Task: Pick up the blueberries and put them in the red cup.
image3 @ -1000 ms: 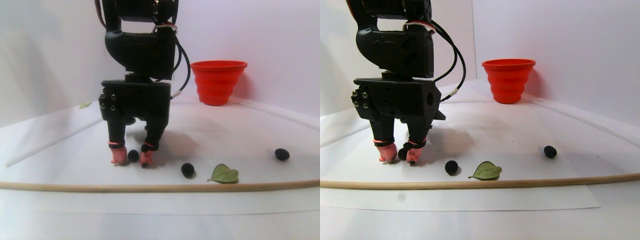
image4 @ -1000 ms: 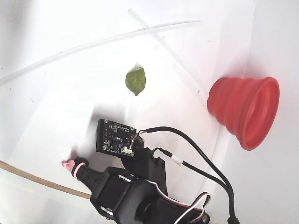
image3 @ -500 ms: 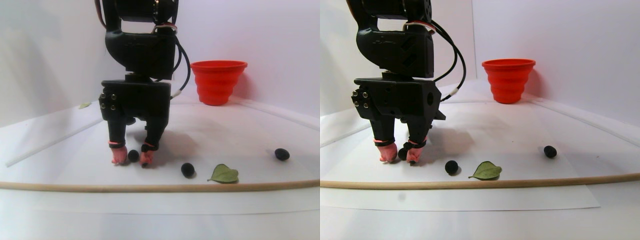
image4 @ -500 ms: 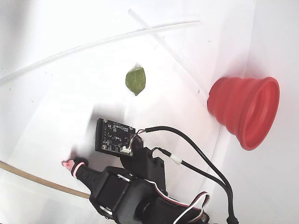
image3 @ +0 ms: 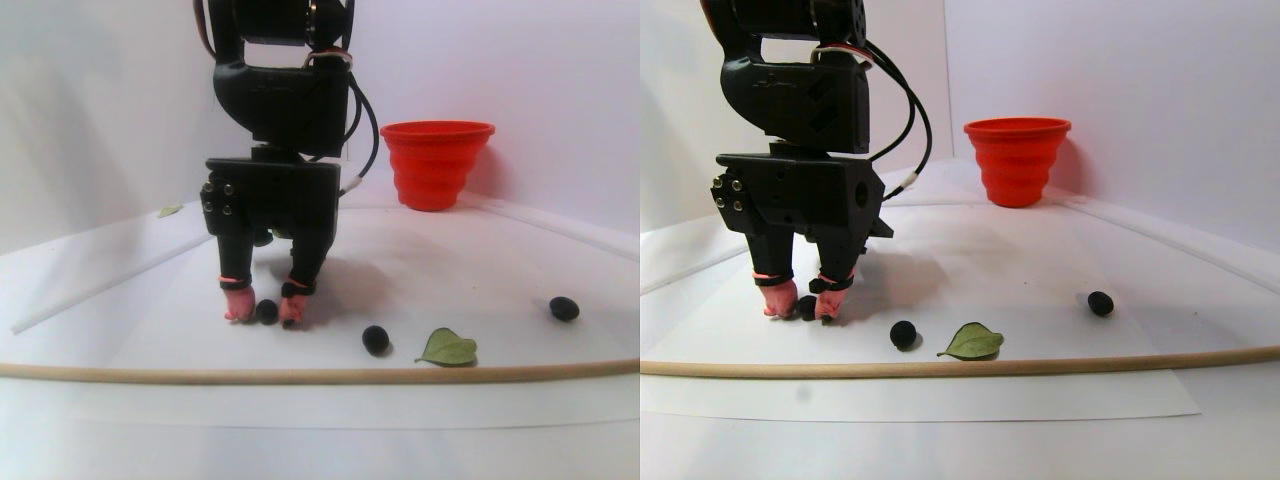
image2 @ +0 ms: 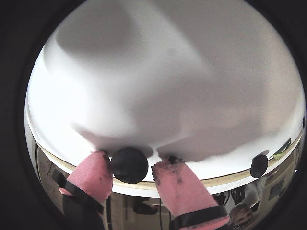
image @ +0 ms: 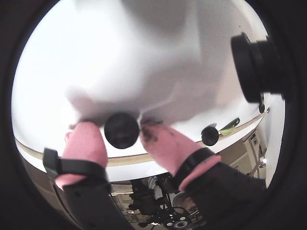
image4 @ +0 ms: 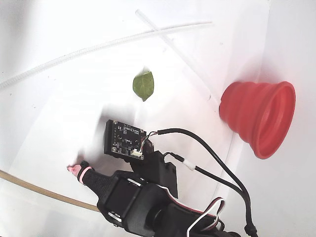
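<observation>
My gripper (image: 120, 125) stands fingertips-down on the white sheet, open, with one pink-tipped finger on each side of a blueberry (image: 122, 129). In a wrist view the berry (image2: 129, 165) touches the left finger, and a small gap shows at the right finger (image2: 177, 184). The stereo pair view shows the same berry (image3: 266, 311) between the tips. Two more blueberries (image3: 375, 339) (image3: 564, 308) lie to its right there. The red cup (image3: 437, 160) stands upright at the back, far from the gripper; it also shows in the fixed view (image4: 256, 116), where the berries are hidden by the arm.
A green leaf (image3: 447, 347) lies beside the nearer loose berry, and another leaf (image4: 143, 85) lies farther back. A wooden rod (image3: 320, 375) runs along the sheet's front edge. Thin white rods (image4: 98, 47) border the back. A black camera housing (image: 256, 64) juts in at right.
</observation>
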`<state>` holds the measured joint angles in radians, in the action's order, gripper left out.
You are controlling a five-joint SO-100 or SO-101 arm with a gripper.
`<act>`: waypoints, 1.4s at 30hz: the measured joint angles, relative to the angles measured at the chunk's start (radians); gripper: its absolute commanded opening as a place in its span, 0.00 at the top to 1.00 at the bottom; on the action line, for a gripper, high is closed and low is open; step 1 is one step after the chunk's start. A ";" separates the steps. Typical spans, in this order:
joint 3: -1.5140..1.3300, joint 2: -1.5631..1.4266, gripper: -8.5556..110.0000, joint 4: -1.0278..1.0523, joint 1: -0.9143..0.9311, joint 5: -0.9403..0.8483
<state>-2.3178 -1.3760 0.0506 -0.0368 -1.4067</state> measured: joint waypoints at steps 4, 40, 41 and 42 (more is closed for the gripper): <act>0.000 0.000 0.81 0.000 0.000 0.000; -0.035 -0.114 0.84 0.038 0.031 -0.066; -0.037 -0.123 0.84 0.041 0.035 -0.069; -0.037 -0.130 0.84 0.043 0.041 -0.072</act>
<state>-2.3547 -1.5064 0.0936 0.0046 -1.4788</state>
